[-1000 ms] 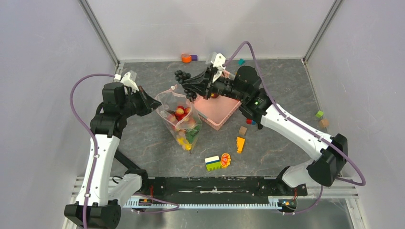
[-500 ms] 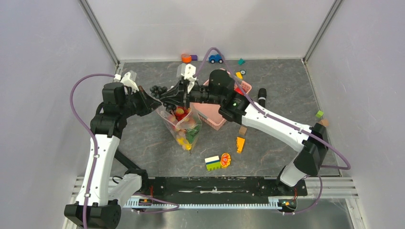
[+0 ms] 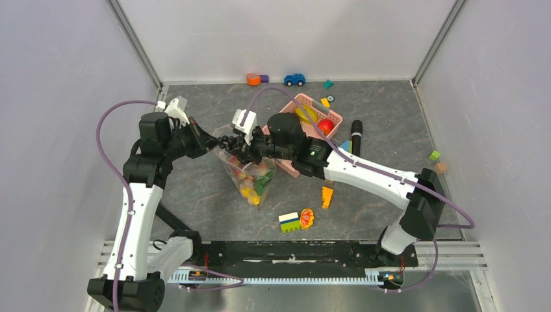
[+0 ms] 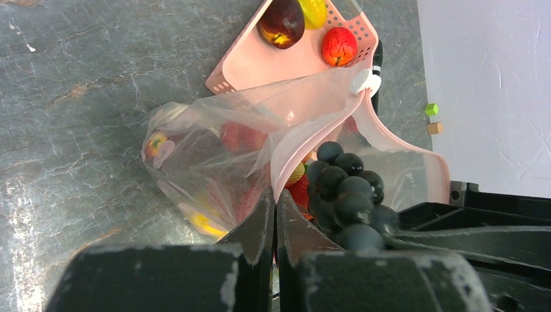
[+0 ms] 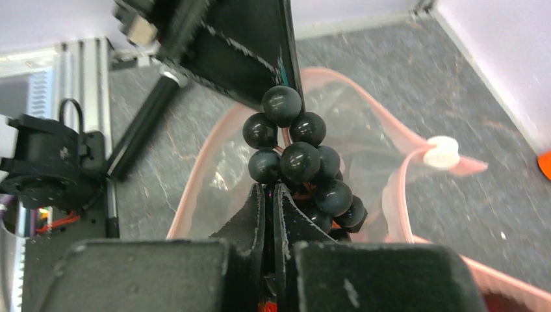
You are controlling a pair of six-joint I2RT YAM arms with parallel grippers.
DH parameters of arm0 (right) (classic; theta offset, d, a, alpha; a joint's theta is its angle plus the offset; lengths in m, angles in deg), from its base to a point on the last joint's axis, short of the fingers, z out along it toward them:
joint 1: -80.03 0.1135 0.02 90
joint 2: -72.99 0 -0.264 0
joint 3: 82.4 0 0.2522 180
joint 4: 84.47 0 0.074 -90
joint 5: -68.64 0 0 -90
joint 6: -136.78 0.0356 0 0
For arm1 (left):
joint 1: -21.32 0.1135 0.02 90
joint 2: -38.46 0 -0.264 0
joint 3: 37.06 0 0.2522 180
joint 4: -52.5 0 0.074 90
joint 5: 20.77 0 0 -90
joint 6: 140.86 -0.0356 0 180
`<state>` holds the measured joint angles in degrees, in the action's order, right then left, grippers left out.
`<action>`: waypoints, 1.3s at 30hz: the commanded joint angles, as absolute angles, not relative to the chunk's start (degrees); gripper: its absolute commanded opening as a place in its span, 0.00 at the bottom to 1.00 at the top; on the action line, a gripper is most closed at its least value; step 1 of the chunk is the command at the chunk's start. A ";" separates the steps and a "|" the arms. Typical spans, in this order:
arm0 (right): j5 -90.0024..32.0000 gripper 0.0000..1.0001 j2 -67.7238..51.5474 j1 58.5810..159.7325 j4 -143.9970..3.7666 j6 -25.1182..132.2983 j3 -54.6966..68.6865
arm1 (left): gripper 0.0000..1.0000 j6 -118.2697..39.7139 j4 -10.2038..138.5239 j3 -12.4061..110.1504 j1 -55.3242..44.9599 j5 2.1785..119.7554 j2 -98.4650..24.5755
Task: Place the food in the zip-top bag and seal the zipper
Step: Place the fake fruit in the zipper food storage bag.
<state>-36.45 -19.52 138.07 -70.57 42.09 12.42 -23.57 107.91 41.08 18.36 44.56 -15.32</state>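
The clear zip-top bag (image 3: 252, 174) lies mid-table with strawberries, green bok choy (image 3: 262, 182) and yellow citrus (image 3: 249, 192) inside. My left gripper (image 3: 210, 143) is shut on the pink zipper strip (image 4: 295, 146) at the bag's mouth and holds it up, as the left wrist view (image 4: 273, 195) shows. My right gripper (image 3: 236, 144) is shut on the cluster of dark berries (image 5: 299, 159) and holds it right at the open mouth (image 5: 269, 188). The berries also show in the left wrist view (image 4: 347, 188). A dark red apple (image 4: 281, 23), a red ball fruit (image 3: 325, 125) and a long yellow fruit (image 3: 303, 114) lie in the pink basket (image 3: 295, 170).
A white slider (image 4: 366, 81) sits on the zipper. An orange wedge (image 3: 327, 196), a green-yellow block (image 3: 289, 222) and an orange round piece (image 3: 306, 217) lie near the front. A black cylinder (image 3: 356, 136) lies right of the basket. A blue car (image 3: 294, 79) and small blocks (image 3: 435, 155) lie along the edges.
My right gripper has carried the dark berries leftward from above the basket to the bag's mouth. My left gripper has stayed put, holding the bag's edge.
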 commanded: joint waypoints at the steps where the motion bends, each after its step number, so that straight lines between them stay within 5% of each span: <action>1: -26.43 0.04 -18.82 139.36 -62.41 39.38 17.26 | 0.02 -22.62 105.73 41.13 18.71 42.89 -14.32; 10: -16.42 0.22 -20.52 141.46 -53.71 37.41 22.72 | 0.02 -22.55 105.64 41.04 18.73 42.43 -14.44; 22: -20.31 0.97 -19.32 141.47 -55.86 33.37 24.21 | 0.02 -22.41 105.28 40.86 18.67 41.73 -14.40; 39: -12.60 0.98 -8.64 133.72 -64.54 41.00 17.82 | 0.02 -22.37 105.29 40.78 18.69 41.71 -14.56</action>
<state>-15.84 -12.74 138.79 -59.20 35.68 20.64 -23.57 107.74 40.80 18.36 43.12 -15.25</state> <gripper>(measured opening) 0.979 0.034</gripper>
